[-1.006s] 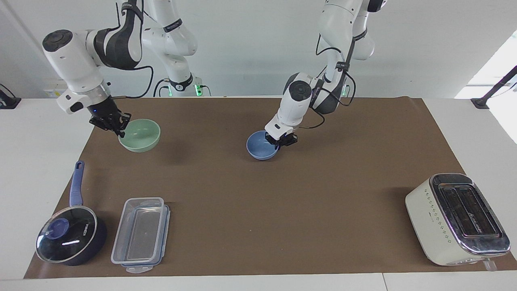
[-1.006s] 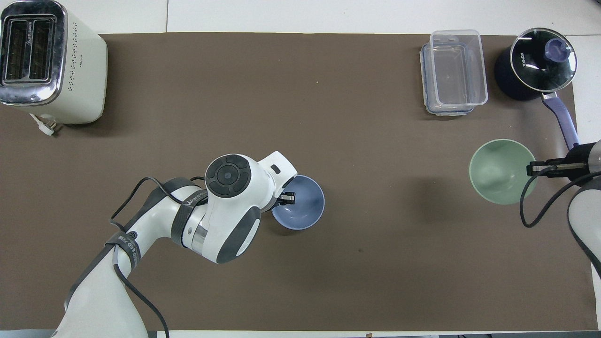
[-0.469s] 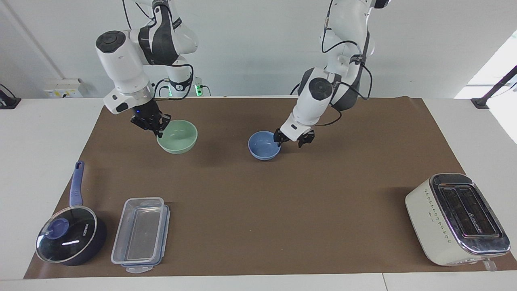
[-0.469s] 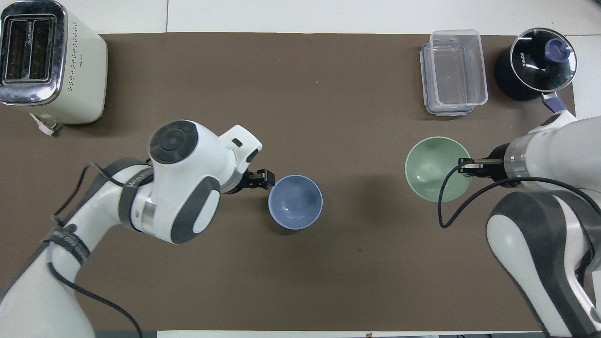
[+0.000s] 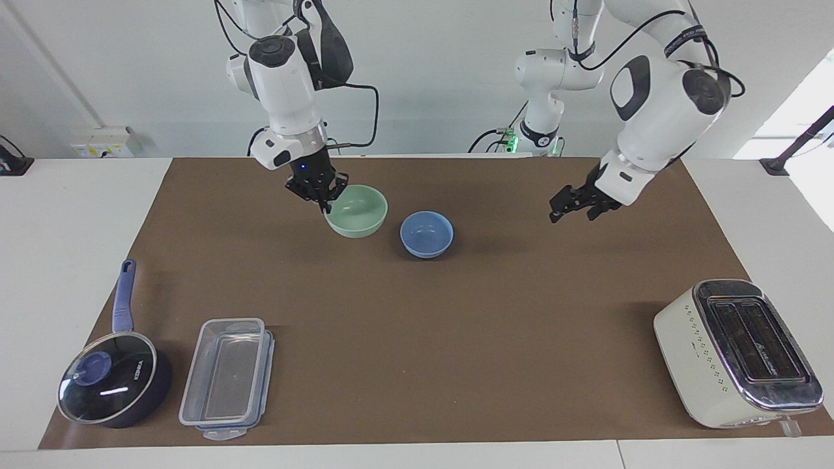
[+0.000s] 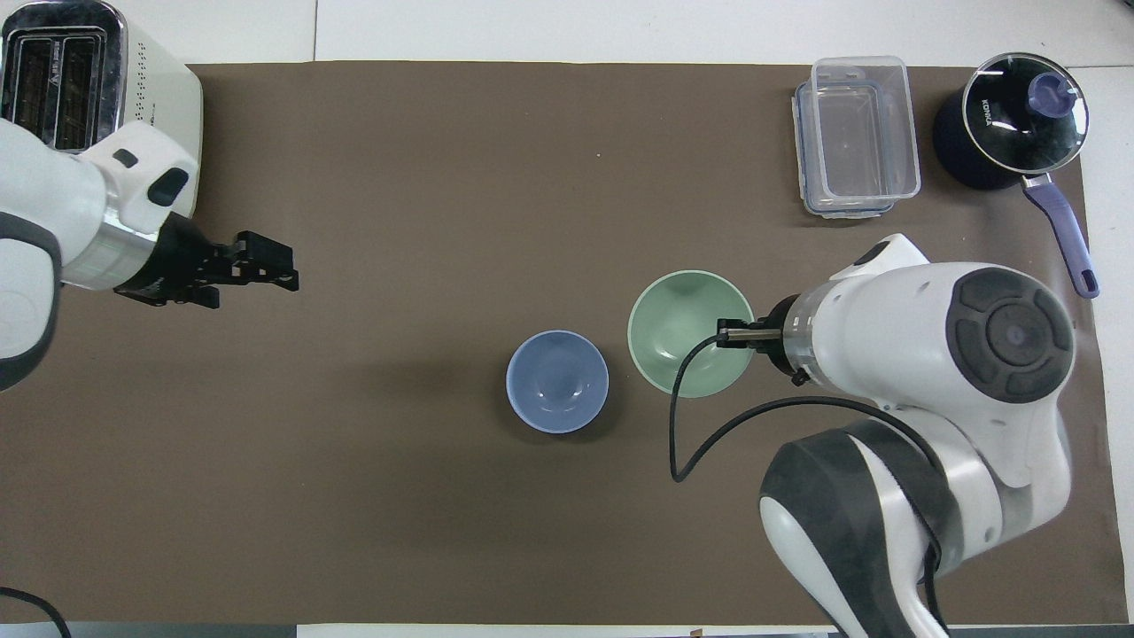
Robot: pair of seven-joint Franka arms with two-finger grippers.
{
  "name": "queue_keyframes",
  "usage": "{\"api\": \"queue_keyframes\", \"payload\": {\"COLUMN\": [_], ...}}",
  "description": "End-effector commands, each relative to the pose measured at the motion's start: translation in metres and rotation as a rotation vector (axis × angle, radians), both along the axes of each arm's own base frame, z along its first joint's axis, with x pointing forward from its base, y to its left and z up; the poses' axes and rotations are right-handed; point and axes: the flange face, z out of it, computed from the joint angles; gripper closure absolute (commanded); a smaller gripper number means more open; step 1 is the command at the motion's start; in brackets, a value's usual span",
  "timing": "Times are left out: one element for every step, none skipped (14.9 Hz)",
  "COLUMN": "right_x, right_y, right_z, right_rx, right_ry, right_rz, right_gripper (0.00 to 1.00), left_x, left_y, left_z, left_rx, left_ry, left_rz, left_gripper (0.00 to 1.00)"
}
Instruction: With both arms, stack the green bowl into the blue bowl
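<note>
The pale green bowl [image 5: 359,213] hangs from my right gripper [image 5: 324,200], which is shut on its rim on the side toward the right arm's end. The bowl is held just beside the blue bowl [image 5: 426,234], which stands alone on the brown mat [image 5: 456,326] at mid table. In the overhead view the green bowl [image 6: 682,330] and the blue bowl [image 6: 556,381] are side by side, almost touching, with my right gripper [image 6: 730,334] at the green rim. My left gripper [image 5: 576,207] is open and empty, up over the mat toward the left arm's end; it also shows in the overhead view [image 6: 273,264].
A cream toaster [image 5: 736,352] stands at the left arm's end, farther from the robots. A clear lidded container [image 5: 228,378] and a dark blue saucepan with a glass lid [image 5: 111,384] stand at the right arm's end, farther from the robots.
My right gripper carried the green bowl from the right arm's end to beside the blue bowl. My left gripper let go of the blue bowl and drew back toward the left arm's end.
</note>
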Motion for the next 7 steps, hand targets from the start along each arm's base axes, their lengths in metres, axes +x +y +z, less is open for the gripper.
{"api": "queue_keyframes", "payload": {"right_x": [0.005, 0.003, 0.001, 0.001, -0.001, -0.004, -0.004], "right_y": [0.034, 0.044, 0.052, 0.059, 0.07, 0.082, 0.088], "right_z": [-0.023, -0.03, -0.037, -0.045, -0.053, -0.061, -0.071], "right_rx": [0.046, 0.051, 0.056, 0.064, 0.071, 0.074, 0.073], "right_ry": [-0.013, -0.014, -0.006, 0.001, 0.002, 0.0, 0.003], "right_rz": [0.029, 0.04, 0.049, 0.053, 0.065, 0.08, 0.088], "right_gripper": [1.0, 1.0, 1.0, 1.0, 1.0, 1.0, 1.0], "left_x": [-0.014, -0.015, -0.016, -0.017, -0.018, -0.018, -0.021], "left_y": [0.028, 0.033, 0.035, 0.036, 0.036, 0.038, 0.038], "left_z": [0.026, 0.038, 0.055, 0.069, 0.077, 0.084, 0.087], "left_rx": [0.104, 0.131, 0.154, 0.167, 0.176, 0.184, 0.185], "left_ry": [0.006, 0.009, 0.011, 0.016, 0.025, 0.026, 0.028], "left_rz": [-0.124, -0.149, -0.16, -0.163, -0.167, -0.165, -0.18], "left_gripper": [0.0, 0.0, 0.0, 0.0, 0.0, 0.0, 0.0]}}
